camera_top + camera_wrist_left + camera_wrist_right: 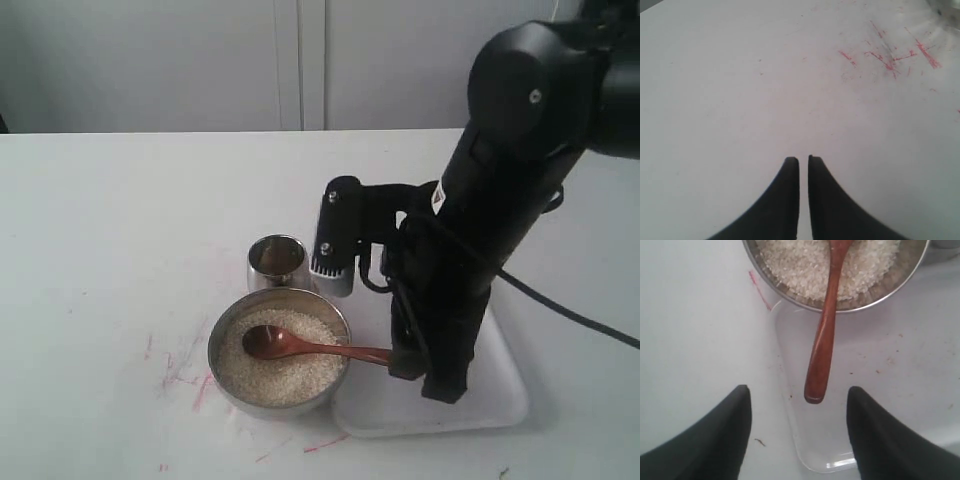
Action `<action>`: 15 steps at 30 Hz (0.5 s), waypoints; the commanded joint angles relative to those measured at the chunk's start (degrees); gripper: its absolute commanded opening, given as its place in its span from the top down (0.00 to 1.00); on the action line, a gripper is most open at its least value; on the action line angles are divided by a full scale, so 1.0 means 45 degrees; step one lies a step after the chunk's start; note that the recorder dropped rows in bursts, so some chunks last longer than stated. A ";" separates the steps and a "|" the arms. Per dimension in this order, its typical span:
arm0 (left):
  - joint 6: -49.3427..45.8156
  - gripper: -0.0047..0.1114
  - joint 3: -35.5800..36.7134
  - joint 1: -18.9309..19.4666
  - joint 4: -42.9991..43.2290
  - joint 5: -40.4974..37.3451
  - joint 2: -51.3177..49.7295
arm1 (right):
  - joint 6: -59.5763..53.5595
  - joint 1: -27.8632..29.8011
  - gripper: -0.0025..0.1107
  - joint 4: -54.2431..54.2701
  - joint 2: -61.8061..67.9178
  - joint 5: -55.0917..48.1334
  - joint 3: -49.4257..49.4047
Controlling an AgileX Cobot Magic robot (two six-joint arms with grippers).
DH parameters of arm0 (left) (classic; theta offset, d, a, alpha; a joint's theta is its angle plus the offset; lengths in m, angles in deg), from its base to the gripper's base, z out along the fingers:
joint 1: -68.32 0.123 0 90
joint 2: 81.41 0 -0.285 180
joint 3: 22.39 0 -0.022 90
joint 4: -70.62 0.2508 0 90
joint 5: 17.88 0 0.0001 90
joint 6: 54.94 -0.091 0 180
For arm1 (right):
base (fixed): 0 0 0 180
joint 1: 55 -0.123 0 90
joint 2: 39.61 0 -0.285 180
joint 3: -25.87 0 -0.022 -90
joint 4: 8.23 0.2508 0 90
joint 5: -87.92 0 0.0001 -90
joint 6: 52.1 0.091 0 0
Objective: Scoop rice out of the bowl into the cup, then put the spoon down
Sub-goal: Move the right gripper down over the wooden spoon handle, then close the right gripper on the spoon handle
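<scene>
The steel bowl [216,345] [805,305] holds off-white rice [290,378] [800,265]. The wooden spoon [300,346] [822,340] rests in it, oval end on the rice, handle sticking out over the rim above the tray. My right gripper [404,362] [798,388] is open just behind the handle's free end, one finger on either side, not touching it. The small steel cup [277,260] stands just behind the bowl. My left gripper [803,159] is shut on nothing over bare table; it does not show in the exterior view.
A white tray [480,400] [790,430] lies right of the bowl, under my right arm. Red scribbles [185,375] [890,57] mark the table left of the bowl. A white wall stands behind the table.
</scene>
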 commanded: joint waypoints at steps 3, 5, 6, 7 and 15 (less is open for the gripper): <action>0.0074 0.84 0.0116 -0.0070 -0.0072 -0.0621 0.0000 | -0.0175 -0.0048 0.50 -0.0008 0.0722 0.0550 -0.0352; 0.0074 0.84 0.0116 -0.0070 -0.0072 -0.0621 0.0000 | -0.0175 -0.0048 0.50 -0.0008 0.0897 0.0765 -0.0380; 0.0074 0.84 0.0116 -0.0070 -0.0072 -0.0621 0.0000 | -0.0175 -0.0048 0.50 -0.0008 0.0985 0.0857 -0.0380; 0.0074 0.84 0.0116 -0.0070 -0.0072 -0.0621 0.0000 | -0.0175 -0.0048 0.50 0.0017 0.1113 0.0921 -0.0380; 0.0074 0.84 0.0116 -0.0070 -0.0072 -0.0621 0.0000 | -0.0132 -0.0048 0.50 0.0070 0.1999 0.1676 -0.0380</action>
